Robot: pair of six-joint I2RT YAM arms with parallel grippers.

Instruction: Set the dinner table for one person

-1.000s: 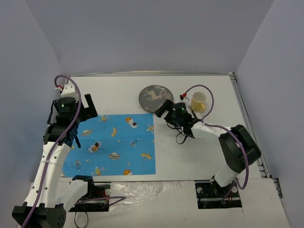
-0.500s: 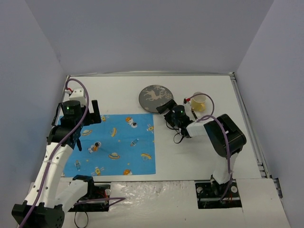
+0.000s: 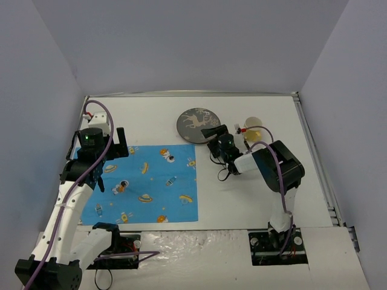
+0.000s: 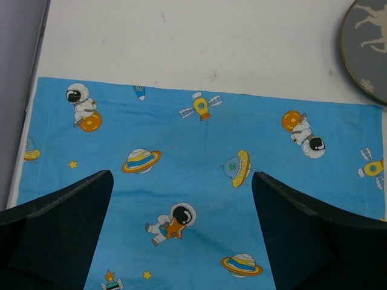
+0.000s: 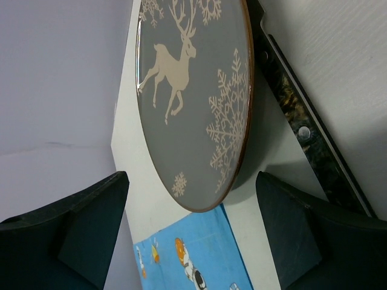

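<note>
Resting on dinner table [image 3: 242, 199], reindeer plate [image 3: 198, 125], cup [image 3: 254, 123]

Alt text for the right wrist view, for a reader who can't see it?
A grey plate with a white reindeer and snowflakes lies on the white table, filling the view between the open right gripper's two dark fingers. A corner of the blue space-print placemat shows below the plate's rim.

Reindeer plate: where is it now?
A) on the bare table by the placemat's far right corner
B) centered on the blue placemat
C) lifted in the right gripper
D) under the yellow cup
A: the plate lies flat on the white table, at the corner of the placemat.
</note>
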